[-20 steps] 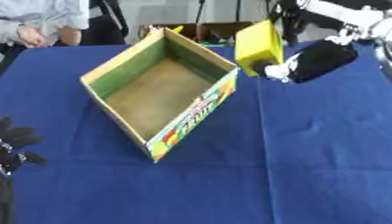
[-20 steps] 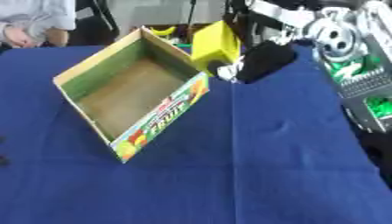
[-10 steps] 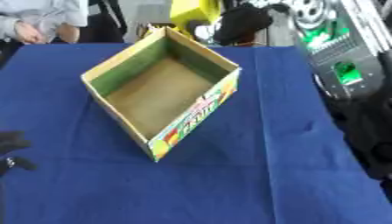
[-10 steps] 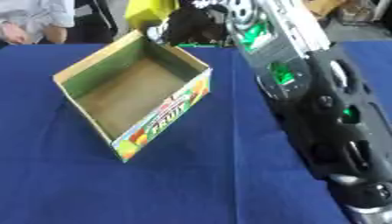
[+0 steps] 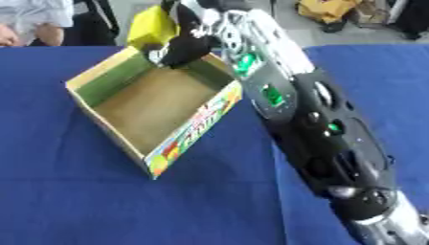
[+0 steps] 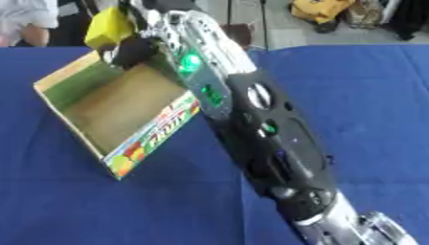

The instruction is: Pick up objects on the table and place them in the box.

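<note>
My right hand [image 5: 186, 44] is shut on a yellow block-shaped object [image 5: 152, 27] and holds it above the far corner of the open cardboard box [image 5: 126, 139]. The box sits on the blue table, empty inside, with fruit print on its near right wall. My right arm [image 5: 310, 119] stretches from the lower right across the view to the box. The left hand shows in neither view.
The blue tablecloth [image 5: 75, 196] covers the whole table. A person sits at the far left edge [image 5: 33, 19]. Yellow bags lie on the floor beyond the table at upper right [image 6: 322, 9].
The right hand has carried the yellow object leftward, from right of the box to above its far corner. The camera has shifted too. The left hand has dropped out of view.
</note>
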`<state>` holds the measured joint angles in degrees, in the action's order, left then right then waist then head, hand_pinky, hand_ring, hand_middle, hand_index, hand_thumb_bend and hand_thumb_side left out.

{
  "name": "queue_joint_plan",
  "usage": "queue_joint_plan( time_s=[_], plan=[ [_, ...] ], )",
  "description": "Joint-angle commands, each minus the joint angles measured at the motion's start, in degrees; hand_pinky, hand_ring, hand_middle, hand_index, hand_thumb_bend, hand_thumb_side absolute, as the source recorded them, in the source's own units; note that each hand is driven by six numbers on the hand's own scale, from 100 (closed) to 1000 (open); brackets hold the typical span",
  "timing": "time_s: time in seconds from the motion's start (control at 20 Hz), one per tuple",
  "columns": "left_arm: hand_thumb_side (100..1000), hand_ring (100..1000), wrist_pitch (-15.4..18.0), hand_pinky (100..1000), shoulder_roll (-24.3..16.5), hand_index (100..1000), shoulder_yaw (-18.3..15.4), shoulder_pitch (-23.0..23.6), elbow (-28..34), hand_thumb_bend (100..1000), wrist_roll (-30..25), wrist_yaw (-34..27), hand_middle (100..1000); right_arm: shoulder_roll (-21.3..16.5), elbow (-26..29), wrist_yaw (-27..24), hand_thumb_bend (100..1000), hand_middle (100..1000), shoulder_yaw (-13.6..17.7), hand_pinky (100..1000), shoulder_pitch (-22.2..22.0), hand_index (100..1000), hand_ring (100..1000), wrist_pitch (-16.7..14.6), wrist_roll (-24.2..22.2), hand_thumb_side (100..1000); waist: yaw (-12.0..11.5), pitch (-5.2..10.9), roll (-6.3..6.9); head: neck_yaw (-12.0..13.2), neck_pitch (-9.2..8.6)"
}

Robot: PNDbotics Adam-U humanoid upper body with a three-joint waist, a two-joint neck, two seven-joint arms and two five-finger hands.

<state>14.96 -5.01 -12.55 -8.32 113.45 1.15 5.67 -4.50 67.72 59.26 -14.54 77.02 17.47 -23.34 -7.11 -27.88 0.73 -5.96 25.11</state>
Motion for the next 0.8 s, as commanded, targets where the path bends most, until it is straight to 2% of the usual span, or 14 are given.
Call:
queue_joint_plan(
  time_s=[0.05, 0.25, 0.6, 0.7, 0.75, 0.8],
  plan=[
    [983, 677, 0.09, 442, -0.26, 903, 0.23, -0.57, 1.14, 100, -0.38, -0.12, 673, 1.94, -3.36, 2.59, 100, 338, 1.05, 692, 0.55, 461, 633, -0.66, 2.41, 352, -0.40, 0.94, 0.29, -0.59, -1.24],
    [983, 677, 0.14, 442, -0.07, 903, 0.25, -0.68, 1.14, 100, -0.49, -0.13, 673, 3.58, -7.38, 4.30, 100, 339, 1.68, 690, -0.30, 462, 632, -1.67, 4.76, 347, -0.74, 0.61, 0.31, -0.75, -1.73],
    [983, 677, 0.02, 442, -0.05, 903, 0.26, -0.86, 1.14, 100, -0.54, -0.21, 673, 5.10, -11.54, 5.08, 100, 366, 1.26, 689, -1.01, 490, 648, -3.18, 6.28, 332, -0.89, 0.55, 0.15, -0.95, -1.72],
    [983, 677, -0.01, 443, -0.04, 903, 0.27, -0.91, 1.14, 100, -0.56, -0.24, 673, 5.41, -12.49, 4.91, 100, 406, 1.27, 699, -1.13, 531, 678, -3.55, 6.38, 333, -0.94, 0.55, 0.09, -0.94, -1.75],
    [983, 677, -0.03, 443, -0.04, 903, 0.27, -0.94, 1.14, 100, -0.57, -0.25, 673, 5.50, -12.91, 4.83, 100, 464, 1.24, 712, -1.15, 597, 721, -3.81, 6.26, 370, -0.95, 0.56, 0.05, -0.90, -1.77],
    [983, 677, -0.05, 443, -0.05, 903, 0.26, -0.97, 1.14, 100, -0.58, -0.27, 673, 5.56, -13.29, 4.80, 100, 484, 1.15, 717, -1.14, 618, 736, -4.21, 5.96, 387, -0.96, 0.57, 0.02, -0.83, -1.79]
  ],
)
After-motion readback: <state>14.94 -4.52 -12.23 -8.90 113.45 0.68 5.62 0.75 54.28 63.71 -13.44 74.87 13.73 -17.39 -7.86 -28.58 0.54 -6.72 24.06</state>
